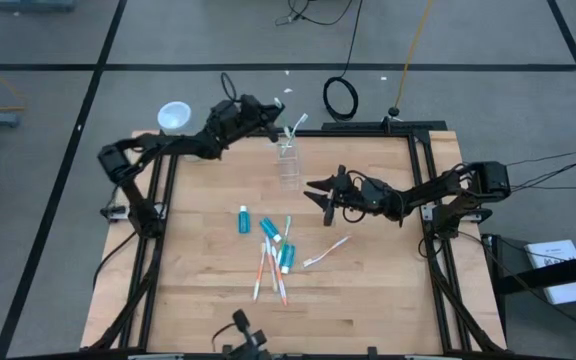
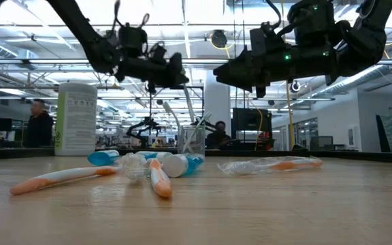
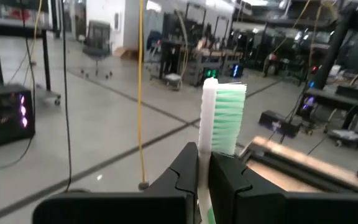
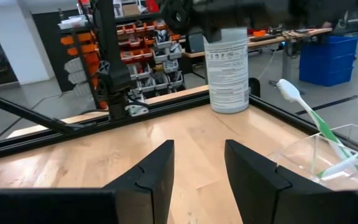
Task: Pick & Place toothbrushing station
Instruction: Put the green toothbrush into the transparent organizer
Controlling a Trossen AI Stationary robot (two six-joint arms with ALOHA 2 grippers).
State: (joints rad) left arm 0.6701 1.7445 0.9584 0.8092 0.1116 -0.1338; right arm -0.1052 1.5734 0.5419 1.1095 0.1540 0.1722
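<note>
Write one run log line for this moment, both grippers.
left gripper: shut on toothbrush, above cup | right gripper: open, empty, beside cup

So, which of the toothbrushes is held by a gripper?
The green-bristled toothbrush, clamped upright in the left gripper above the clear cup; the other toothbrushes lie on the table or stand in the cup.

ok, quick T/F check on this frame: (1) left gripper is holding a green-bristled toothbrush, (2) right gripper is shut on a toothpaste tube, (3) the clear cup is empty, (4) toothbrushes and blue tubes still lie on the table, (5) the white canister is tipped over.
1. True: the left gripper is shut on a green-bristled toothbrush.
2. False: the right gripper is open and empty above the table.
3. False: the clear cup already has a toothbrush in it.
4. True: toothbrushes and blue tubes lie mid-table.
5. False: the white canister stands upright.
</note>
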